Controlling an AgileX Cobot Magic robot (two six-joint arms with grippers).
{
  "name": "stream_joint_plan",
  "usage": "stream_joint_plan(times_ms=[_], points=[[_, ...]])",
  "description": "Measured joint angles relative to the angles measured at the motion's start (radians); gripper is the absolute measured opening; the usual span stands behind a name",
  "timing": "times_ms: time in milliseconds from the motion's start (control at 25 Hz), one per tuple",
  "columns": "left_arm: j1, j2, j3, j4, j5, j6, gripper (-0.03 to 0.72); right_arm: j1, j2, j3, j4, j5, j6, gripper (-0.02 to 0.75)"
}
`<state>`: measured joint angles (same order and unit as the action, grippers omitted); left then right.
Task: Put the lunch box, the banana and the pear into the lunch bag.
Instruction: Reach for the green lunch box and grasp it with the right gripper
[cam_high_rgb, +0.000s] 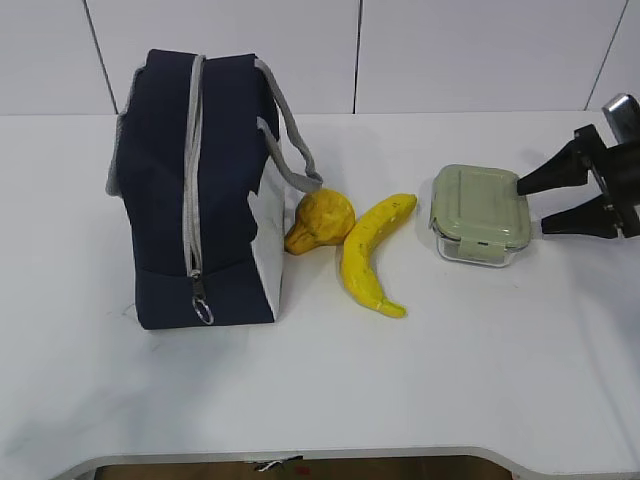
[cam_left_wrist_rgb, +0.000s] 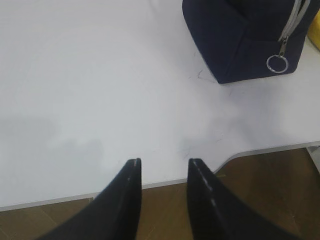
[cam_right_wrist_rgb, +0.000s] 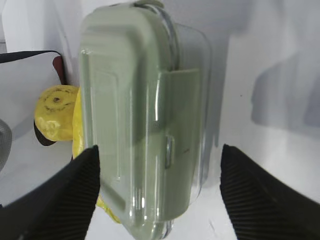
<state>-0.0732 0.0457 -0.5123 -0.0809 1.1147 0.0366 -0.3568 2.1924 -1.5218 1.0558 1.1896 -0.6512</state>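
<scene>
Closest to the exterior camera lies the bare front of the white desk (cam_high_rgb: 420, 390), its rounded edge running along the bottom of that view. On it, toward the left, stands the lunch bag (cam_high_rgb: 190, 190), the biggest thing here: navy blue, upright, with a white side panel facing right, grey webbing handles drooping over its top and right side, and a grey zipper running down its near face to a ring pull near the bottom. The zipper looks closed along the length that shows. Just right of the bag, touching or nearly touching its white panel, sits the pear (cam_high_rgb: 320, 220), with its narrower brownish end pointing left and forward. Beside the pear on the right lies the banana (cam_high_rgb: 372, 252), curved, one end up by the pear and the other pointing toward the camera; whether the two fruits touch cannot be told. Right of the banana and apart from it, the lunch box (cam_high_rgb: 480, 213) rests flat on the desk with its sage-green lid clipped on. The right gripper (cam_high_rgb: 531, 205) reaches in from the right edge with its jaws spread apart, their tips at the box's right end, one on each side of it; in the right wrist view the box (cam_right_wrist_rgb: 145, 115) fills the gap between the two dark fingers without either visibly pressing on it. The left gripper (cam_left_wrist_rgb: 164, 167) hangs over the desk's front left edge, well away from the bag's corner (cam_left_wrist_rgb: 245, 45), with its jaws parted and nothing between them.
</scene>
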Motion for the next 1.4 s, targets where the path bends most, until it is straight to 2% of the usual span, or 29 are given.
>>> stream_joint_plan(times_ms=[720, 1040, 1400], points=[[0.0, 0.0, 0.0, 0.0, 0.0, -0.003, 0.239, 0.036, 0.074, -0.045, 0.063, -0.006, -0.049, 0.588], [0.0, 0.0, 0.0, 0.0, 0.0, -0.008, 0.239, 0.078, 0.089, -0.062, 0.062, -0.012, -0.051, 0.588], [0.0, 0.0, 0.0, 0.0, 0.0, -0.008, 0.239, 0.08, 0.089, -0.066, 0.049, -0.012, -0.051, 0.588]])
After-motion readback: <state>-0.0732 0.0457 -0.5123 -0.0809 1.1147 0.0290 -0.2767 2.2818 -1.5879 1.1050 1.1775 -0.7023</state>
